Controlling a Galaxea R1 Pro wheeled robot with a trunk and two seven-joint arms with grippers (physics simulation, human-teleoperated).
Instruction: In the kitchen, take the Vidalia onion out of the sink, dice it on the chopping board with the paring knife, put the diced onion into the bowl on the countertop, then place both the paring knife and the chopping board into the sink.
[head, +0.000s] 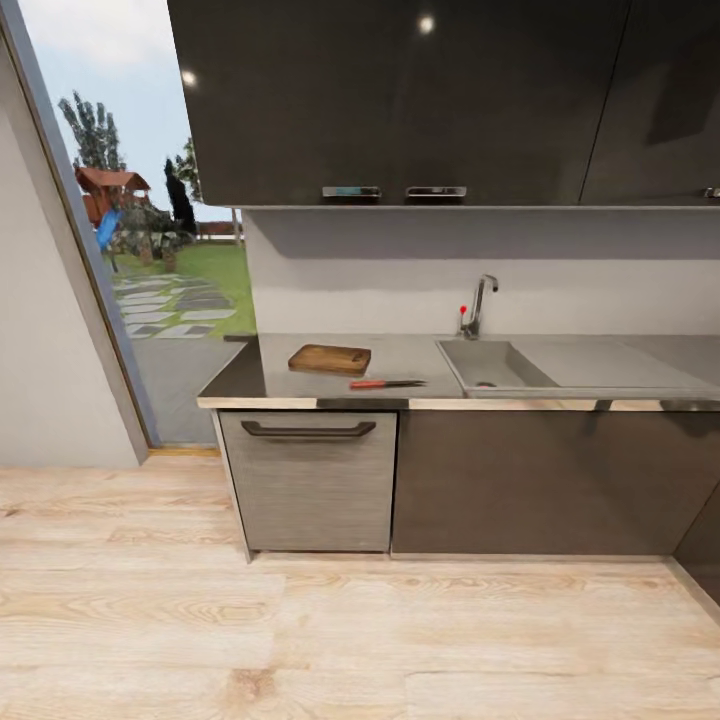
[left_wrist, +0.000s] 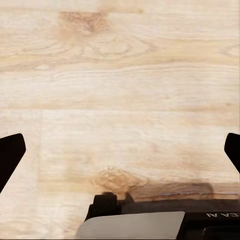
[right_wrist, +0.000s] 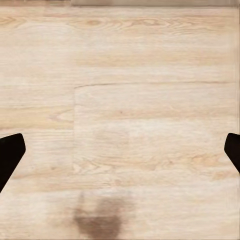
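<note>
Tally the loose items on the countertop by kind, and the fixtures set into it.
Chopping board: 1
Paring knife: 1
Sink: 1
Tap: 1
Total: 4, all on the countertop.

Surface: light wooden floor (left_wrist: 120, 75), plank seams and knots visible.
Left end effector (left_wrist: 120, 150): two dark fingertips (left_wrist: 10, 152) at opposite frame edges, spread wide, nothing between them.
Robot body: dark and grey part (left_wrist: 150, 220) above floor, casting shadow.
</note>
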